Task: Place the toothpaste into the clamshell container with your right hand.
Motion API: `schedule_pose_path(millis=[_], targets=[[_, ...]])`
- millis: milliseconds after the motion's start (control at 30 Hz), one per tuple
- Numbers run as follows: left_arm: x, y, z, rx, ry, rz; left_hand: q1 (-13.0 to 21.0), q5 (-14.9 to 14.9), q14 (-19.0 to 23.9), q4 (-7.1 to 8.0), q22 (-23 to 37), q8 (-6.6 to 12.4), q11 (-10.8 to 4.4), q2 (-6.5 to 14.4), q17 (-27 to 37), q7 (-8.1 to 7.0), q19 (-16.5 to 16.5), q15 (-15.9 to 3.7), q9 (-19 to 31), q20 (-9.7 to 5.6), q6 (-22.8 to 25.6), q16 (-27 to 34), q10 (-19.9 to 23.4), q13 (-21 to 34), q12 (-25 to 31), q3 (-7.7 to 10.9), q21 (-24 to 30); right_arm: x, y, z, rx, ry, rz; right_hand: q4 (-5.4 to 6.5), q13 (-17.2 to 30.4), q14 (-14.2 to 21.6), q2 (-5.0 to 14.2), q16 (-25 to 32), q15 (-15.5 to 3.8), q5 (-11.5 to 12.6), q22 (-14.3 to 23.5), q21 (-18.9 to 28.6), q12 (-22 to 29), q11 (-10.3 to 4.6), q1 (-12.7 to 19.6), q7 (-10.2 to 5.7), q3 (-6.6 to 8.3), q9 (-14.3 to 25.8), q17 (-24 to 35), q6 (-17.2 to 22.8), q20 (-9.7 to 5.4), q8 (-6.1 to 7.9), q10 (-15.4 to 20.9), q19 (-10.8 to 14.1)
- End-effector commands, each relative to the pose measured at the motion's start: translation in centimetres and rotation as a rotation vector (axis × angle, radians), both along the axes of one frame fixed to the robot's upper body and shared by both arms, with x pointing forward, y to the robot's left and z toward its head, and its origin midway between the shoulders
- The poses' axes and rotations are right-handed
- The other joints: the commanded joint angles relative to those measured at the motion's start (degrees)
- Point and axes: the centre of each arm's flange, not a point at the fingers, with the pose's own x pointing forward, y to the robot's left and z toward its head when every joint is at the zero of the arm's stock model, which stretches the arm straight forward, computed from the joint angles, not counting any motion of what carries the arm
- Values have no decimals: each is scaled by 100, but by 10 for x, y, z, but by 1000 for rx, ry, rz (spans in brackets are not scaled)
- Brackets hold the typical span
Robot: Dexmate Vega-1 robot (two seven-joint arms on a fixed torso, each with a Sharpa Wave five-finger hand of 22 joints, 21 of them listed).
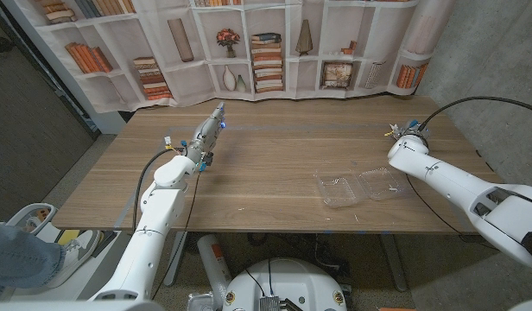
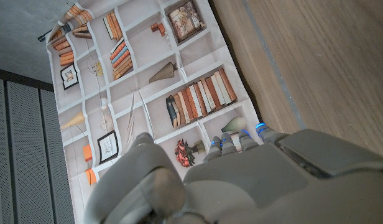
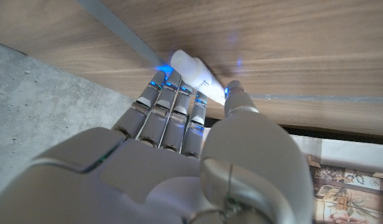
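A white toothpaste tube (image 3: 193, 71) lies against the wooden table near its far right edge. My right hand (image 1: 405, 134) is on it, and its fingertips (image 3: 170, 87) and thumb (image 3: 238, 94) pinch the tube from both sides. The clear clamshell container (image 1: 359, 187) lies open on the table (image 1: 266, 164), nearer the front edge and to the left of my right hand. My left hand (image 1: 211, 128) is held up over the far left part of the table, fingers (image 2: 241, 138) stretched out and holding nothing.
A bookshelf-print backdrop (image 1: 249, 43) hangs behind the table. A black cable (image 1: 473, 102) loops above my right arm. At the bottom left is a person's leg in jeans (image 1: 15, 259). Bare wood lies between the two hands.
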Motion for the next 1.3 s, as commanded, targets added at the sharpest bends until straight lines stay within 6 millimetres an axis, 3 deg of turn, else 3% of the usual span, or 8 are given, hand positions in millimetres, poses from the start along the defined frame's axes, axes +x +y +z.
schedule_pose_path(millis=[33, 500, 700, 967, 1300], targets=[[5, -3, -1, -4, -1, -15, 28, -12, -193, -1, 24, -19, -32, 17, 28, -22, -440, 42, 29, -115, -41, -7, -9, 27, 1, -28, -15, -3, -1, 3, -10, -13, -11, 9, 17, 153, 65, 33, -580, -30, 19, 46, 73, -5, 92, -29, 72, 21, 14, 194, -361, 68, 179, 79], [6, -3, -2, -7, 1, -17, 31, -14, -190, -3, 25, -17, -55, 23, 28, -26, -442, 42, 30, -111, -41, -6, -9, 27, 1, -39, -18, -6, 2, 5, -30, -24, -18, -30, 10, 439, 189, 9, -736, -96, 34, 64, 85, -126, 294, -123, 201, 15, -4, 525, -466, 93, 507, 237], [6, -3, -2, -5, 3, -17, 33, -15, -193, -3, 26, -16, -35, 26, 28, -19, -444, 38, 30, -109, -38, -6, -11, 27, 1, -46, -20, -3, 3, 5, -33, -1, -18, -80, 9, 467, 95, -28, -737, -106, 37, 65, 58, -154, 367, -118, 199, 13, -20, 543, -467, 70, 519, 265], [6, -3, -1, 2, 7, -14, 34, -16, -193, -3, 26, -17, -34, 29, 29, -21, -440, 36, 31, -105, -42, -6, -9, 27, 2, -53, -20, 2, 4, 0, -25, 30, -15, 8, 14, 283, -57, -150, -597, -117, 38, -14, -105, -85, 247, -91, 92, 15, 8, 300, -375, -94, 302, 152], [6, -5, -2, 1, 12, -17, 36, -17, -201, -4, 27, -17, -40, 34, 29, -21, -448, 44, 31, -99, -45, -8, -14, 27, 0, -61, -25, 8, 4, -5, -17, 63, -17, 35, 18, 193, -104, -192, -577, -108, 36, -53, -165, -70, 203, -71, 57, 18, 17, 235, -321, -145, 233, 103]])
